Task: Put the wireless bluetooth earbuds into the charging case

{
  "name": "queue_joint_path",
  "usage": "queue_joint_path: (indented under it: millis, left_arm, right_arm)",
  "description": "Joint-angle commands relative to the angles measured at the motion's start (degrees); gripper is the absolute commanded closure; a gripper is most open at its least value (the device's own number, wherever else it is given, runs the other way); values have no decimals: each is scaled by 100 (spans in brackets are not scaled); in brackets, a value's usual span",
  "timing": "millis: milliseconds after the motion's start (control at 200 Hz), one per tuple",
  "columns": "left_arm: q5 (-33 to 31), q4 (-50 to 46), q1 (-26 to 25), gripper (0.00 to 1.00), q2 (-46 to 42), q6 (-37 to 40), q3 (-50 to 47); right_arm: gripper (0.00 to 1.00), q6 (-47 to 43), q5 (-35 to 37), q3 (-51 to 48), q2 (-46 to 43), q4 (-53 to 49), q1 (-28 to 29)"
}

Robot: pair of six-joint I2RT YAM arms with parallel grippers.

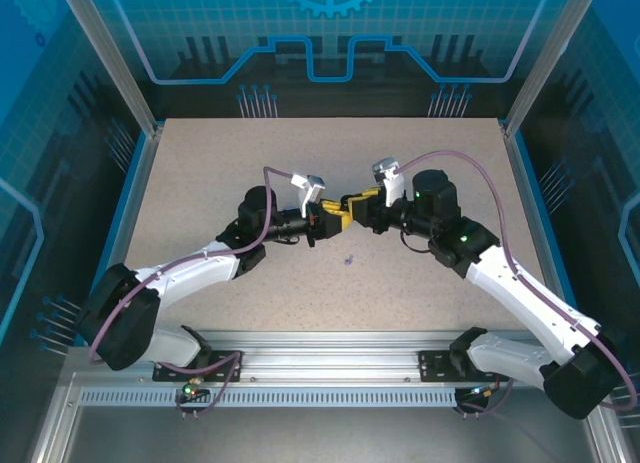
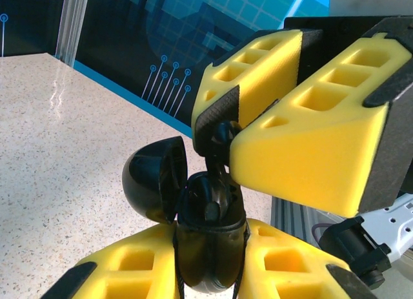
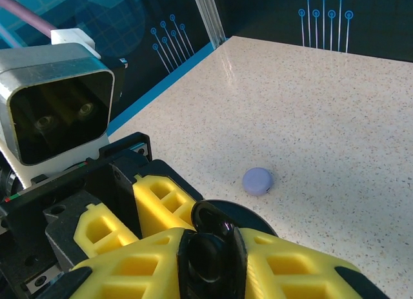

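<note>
Top view. Both arms are meeting above the middle of the table [image 1: 200,183]. The left gripper [image 1: 326,221] and right gripper [image 1: 356,200] are facing each other tip to tip. A small lavender disc [image 1: 348,260] is lying on the table just in front of them.

Left wrist view. The left gripper [image 2: 210,273] is clamping the black charging case [image 2: 210,247] between its yellow fingers. The case is sitting upright, with its lid [image 2: 155,183] hanging open to the left. From the upper right, the right gripper [image 2: 227,136] is pinching a black earbud [image 2: 219,158], which is reaching down into the open mouth of the case.

Right wrist view. The right gripper [image 3: 210,247] is gripping the same earbud between its fingertips. The rim of the case [image 3: 248,216] is showing just behind it. The lavender disc [image 3: 257,181], probably a second case, is resting on the table well beyond.

Step in hand, as judged: the black earbud is being seated in its slot. How deep it is sitting cannot be told. The next move is calling for a straight, gentle push along the slot while the left gripper is bracing the case. The right gripper should let go only once the earbud is sitting flush.
</note>
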Motion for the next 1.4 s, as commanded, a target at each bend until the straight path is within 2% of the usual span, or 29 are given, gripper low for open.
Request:
queue_joint_path:
  millis: [0,315,625,705,1001,1396]
  left_arm:
    - [-91,111,-39,99,-86,-114,209]
    - [-122,113,-46,100,-95,-132,195]
    - [-107,121,-45,100,-166,-82,139]
    - [-109,107,-41,100,-191,-40,117]
    - [-158,-166,-46,100,-296,236,47]
    - [-237,-291,-46,100,-403,387,41]
  right_arm:
    - [73,-97,-112,100,53,-71,84]
    - [70,-106,-137,166,46,-173,111]
    - [55,-45,-154,176,-84,-204,110]
    - [47,-22,-130,192,-137,-225,110]
    - [38,17,11,375,-262,-547,110]
    - [37,34,337,597,-134,-919,198]
